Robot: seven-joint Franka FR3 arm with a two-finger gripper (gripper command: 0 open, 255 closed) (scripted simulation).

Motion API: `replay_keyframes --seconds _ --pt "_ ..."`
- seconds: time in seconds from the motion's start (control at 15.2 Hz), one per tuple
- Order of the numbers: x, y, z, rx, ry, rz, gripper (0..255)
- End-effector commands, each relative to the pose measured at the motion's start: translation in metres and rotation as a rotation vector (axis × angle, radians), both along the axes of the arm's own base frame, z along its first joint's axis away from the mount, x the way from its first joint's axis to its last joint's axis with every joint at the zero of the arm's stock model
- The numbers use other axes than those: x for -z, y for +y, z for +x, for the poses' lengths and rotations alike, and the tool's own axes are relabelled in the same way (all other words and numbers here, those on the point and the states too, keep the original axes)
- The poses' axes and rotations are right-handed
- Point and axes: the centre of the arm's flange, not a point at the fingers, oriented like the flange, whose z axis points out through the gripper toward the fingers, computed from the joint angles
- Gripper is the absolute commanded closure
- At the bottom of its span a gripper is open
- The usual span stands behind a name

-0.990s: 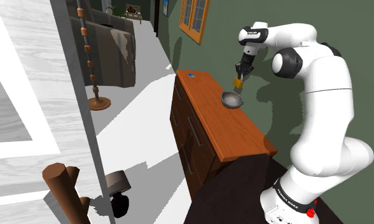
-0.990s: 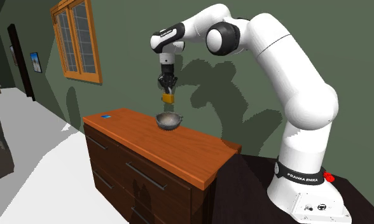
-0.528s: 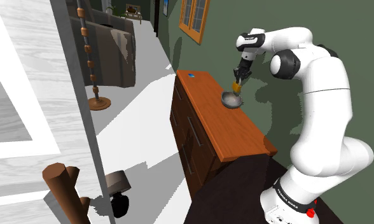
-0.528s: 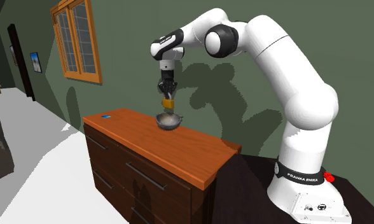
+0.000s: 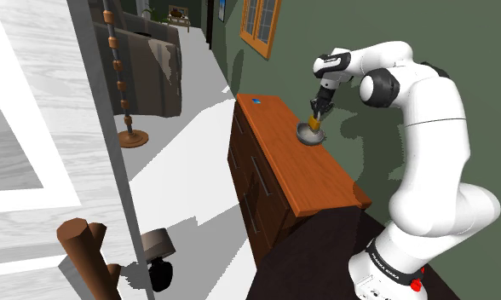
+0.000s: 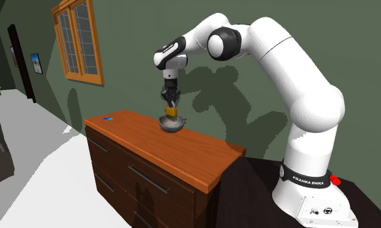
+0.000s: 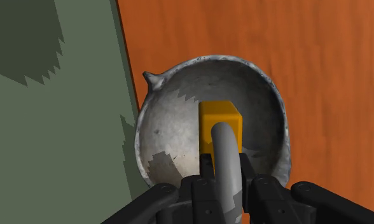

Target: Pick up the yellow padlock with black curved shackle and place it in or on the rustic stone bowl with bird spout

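Hanging clamped between fingers [image 7: 208,173], padlock [image 7: 220,122] clears bowl [image 7: 173,111] rim all round.

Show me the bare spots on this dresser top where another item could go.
Largest free patch: the dresser top from the bowl to the end nearest the stand. A shorter bare strip lies between the bowl and the small blue item. Crowded: the bowl by the green wall, where the fingers hold the yellow padlock over it.

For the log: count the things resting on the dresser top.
2: the grey bowl by the wall and a small blue thing at the far corner. The hand holds the padlock over the bowl.
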Motion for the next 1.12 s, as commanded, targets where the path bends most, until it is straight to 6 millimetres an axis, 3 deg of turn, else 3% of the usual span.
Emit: replay_keyframes --seconds 0.0,0.46,0.53,0.86,1.06 --pt "0.01 0.0 0.0 0.0 0.0 0.0 255" --pt "0.01 0.0 0.0 0.0 0.0 0.0 255" --pt "0.01 0.0 0.0 0.0 0.0 0.0 0" --pt "0.01 0.0 0.0 0.0 0.0 0.0 0" --pt "-0.03 0.0 0.0 0.0 0.0 0.0 0"
